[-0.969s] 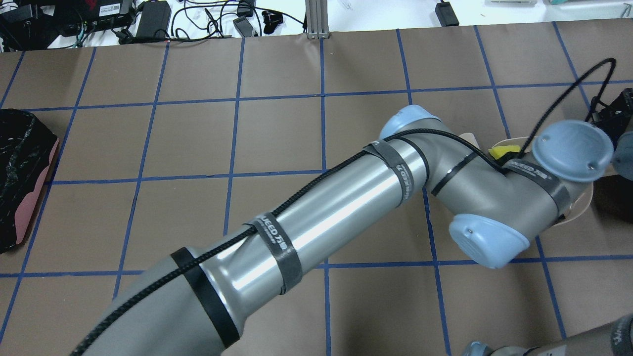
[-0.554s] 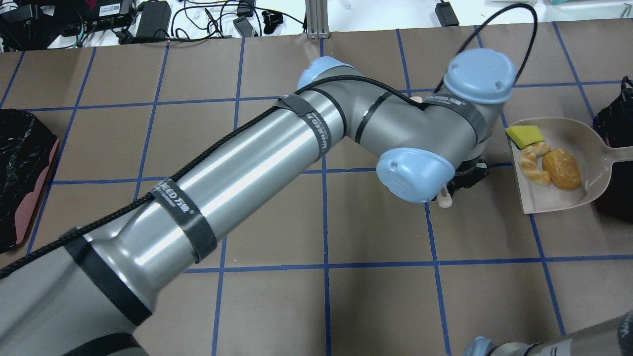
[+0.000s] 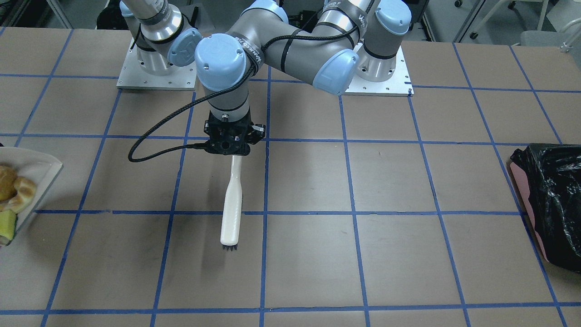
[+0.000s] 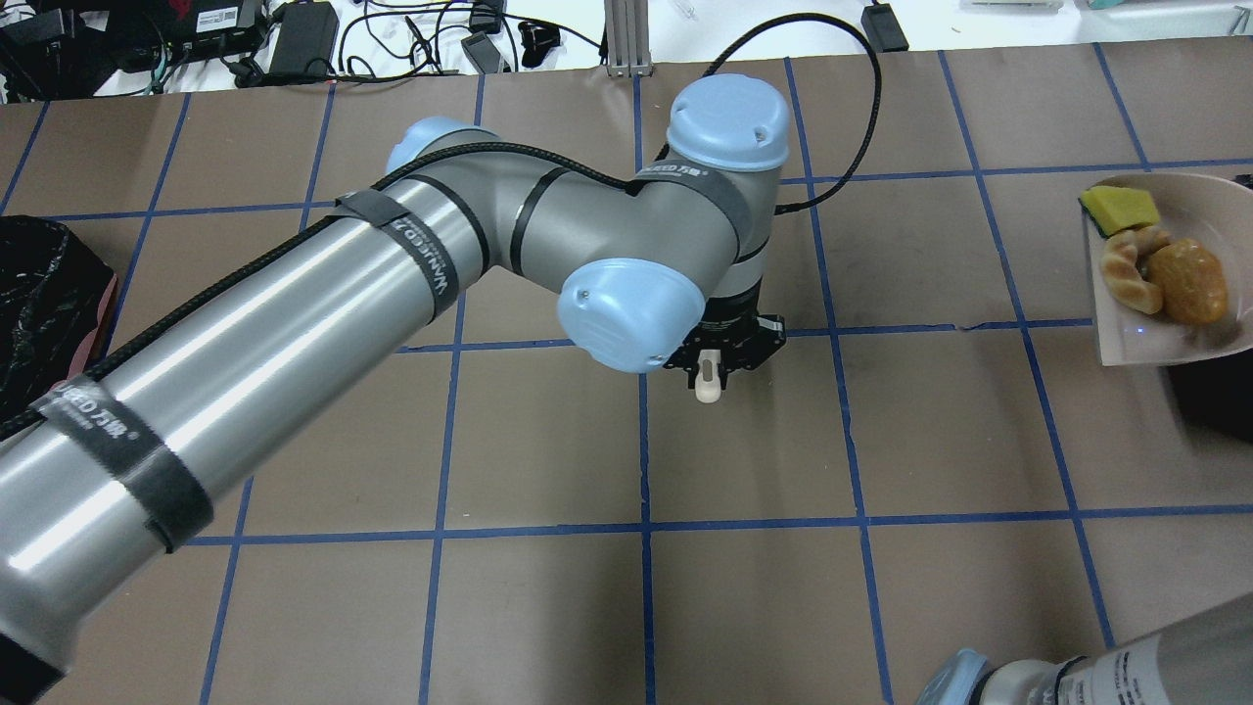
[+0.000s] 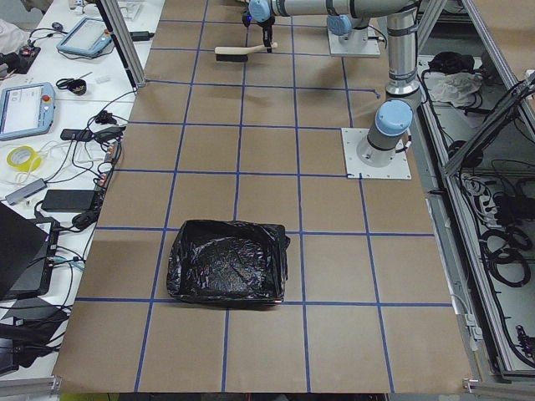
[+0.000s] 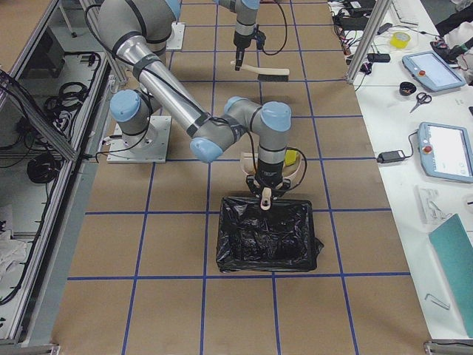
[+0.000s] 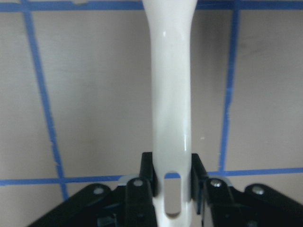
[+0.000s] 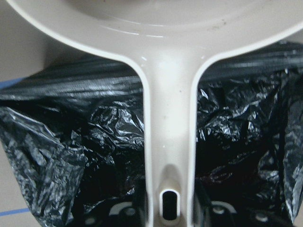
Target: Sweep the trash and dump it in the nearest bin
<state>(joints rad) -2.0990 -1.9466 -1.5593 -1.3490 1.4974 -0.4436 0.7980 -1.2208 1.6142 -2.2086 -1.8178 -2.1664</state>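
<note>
My right gripper [image 8: 168, 210] is shut on the handle of a beige dustpan [image 4: 1126, 333] and holds it up, level, with the handle over the black bag-lined bin [image 6: 266, 240]. Only a dark corner of that bin [image 4: 1209, 401] shows in the overhead view. In the pan lie the yellow wedge [image 4: 1119, 207], the croissant piece [image 4: 1126, 269] and the orange-brown ball [image 4: 1187, 282]. My left gripper [image 3: 231, 144] is shut on a white brush [image 3: 231, 200] near the table's middle, well away from the pan.
A pink bin lined with a crinkly black bag [image 4: 39, 323] stands at the table's left edge, also seen in the front-facing view [image 3: 549, 200]. The left arm's cable [image 3: 154, 152] loops beside the gripper. Power bricks and cables [image 4: 303, 39] lie beyond the far edge.
My left arm has swung left with the brush, away from the dustpan to the table's middle. The dustpan, with the trash in it, has shifted farther and to the right.
</note>
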